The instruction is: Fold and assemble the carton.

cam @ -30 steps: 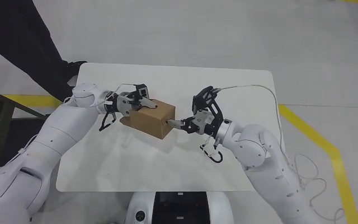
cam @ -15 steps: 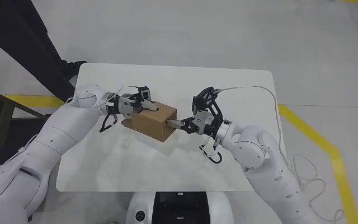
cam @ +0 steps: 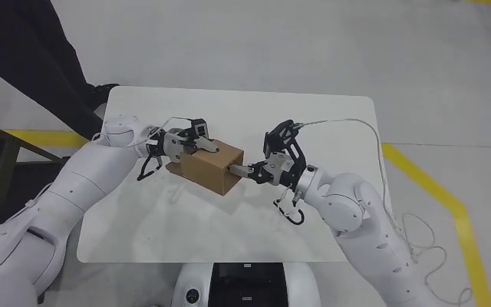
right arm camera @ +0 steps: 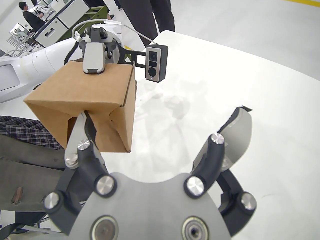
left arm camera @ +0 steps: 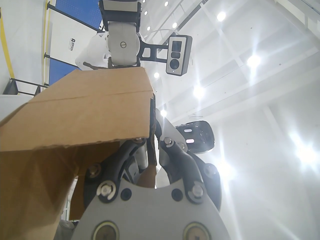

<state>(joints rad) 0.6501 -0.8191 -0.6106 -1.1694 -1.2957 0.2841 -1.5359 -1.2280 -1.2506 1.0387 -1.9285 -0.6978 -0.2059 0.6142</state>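
Fingers (right arm camera: 81, 129) of the right gripper (right arm camera: 162, 113) stand wide apart, one tip tucked into the open end of the carton (cam: 207, 163), which is held in the air well above the table (cam: 322, 123); the left gripper (left arm camera: 151, 136) is clamped on the carton's wall at the opposite end. Risk: a push off the flap's crease may buckle the panel, or drive the carton out of the left grip and skew the fold.

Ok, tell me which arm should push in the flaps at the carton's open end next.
Right. The right gripper is open at that end, one finger against the folded-in flaps. The left gripper is shut on the carton at the opposite end, so it probably serves better as holder.
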